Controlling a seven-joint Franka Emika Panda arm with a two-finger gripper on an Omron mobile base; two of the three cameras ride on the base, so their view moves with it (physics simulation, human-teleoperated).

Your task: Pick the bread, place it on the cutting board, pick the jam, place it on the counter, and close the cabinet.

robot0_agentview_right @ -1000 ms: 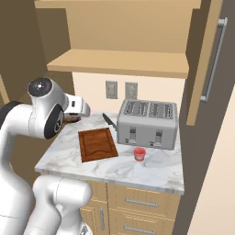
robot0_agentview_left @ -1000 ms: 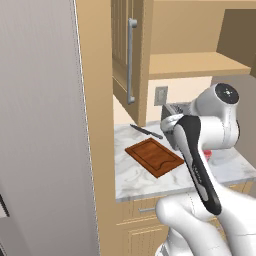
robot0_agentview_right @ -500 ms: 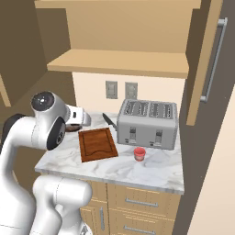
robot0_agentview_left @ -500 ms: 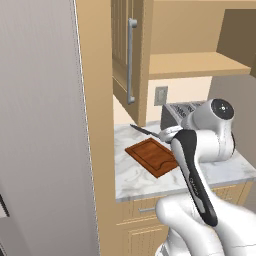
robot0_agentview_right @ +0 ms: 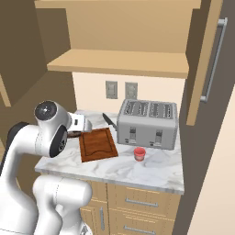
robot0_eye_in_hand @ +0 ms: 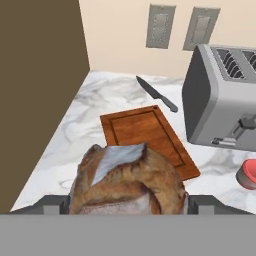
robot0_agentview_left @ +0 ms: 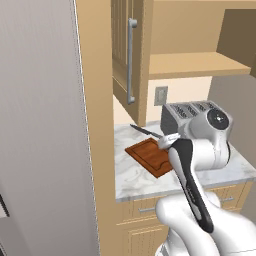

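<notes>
My gripper is shut on the bread, a brown crusty lump that spans the gap between both finger tips. It hangs over the counter at the near-left end of the cutting board. From the right base view the hand sits at the left edge of the cutting board. The red jam stands on the counter in front of the toaster; its edge shows as jam in the hand view. The cabinet door stands open; the other cabinet door too.
A silver toaster stands right of the board. A black-handled knife lies behind the board by the wall. Two wall outlets are above it. A tall dark panel bounds the counter on the left.
The arm has folded lower and the hand has come down toward the board's left edge, still closed on the bread. Jam, knife and toaster have not moved.
</notes>
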